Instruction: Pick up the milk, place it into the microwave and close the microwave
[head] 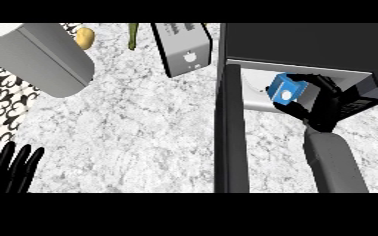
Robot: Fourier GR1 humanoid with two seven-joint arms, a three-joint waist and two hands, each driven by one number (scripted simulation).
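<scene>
Right hand [314,100] has its fingers curled round the milk [287,88], a small blue carton, held at the mouth of the microwave [295,45]; carton looks to be just over the cavity floor, can't tell if it's touching yet. Door [230,130] stands wide open, swung out over the table [140,125]. Left hand [18,167] rests at the lower left edge, fingers straight and up, holding nothing.

Handling guess: small carton, probably light, stiff-ish card walls that could dent; flat faces may be a bit slick, so hold across two opposite sides around mid-height, as now; set it down upright before letting go; door needs closing after.
</scene>
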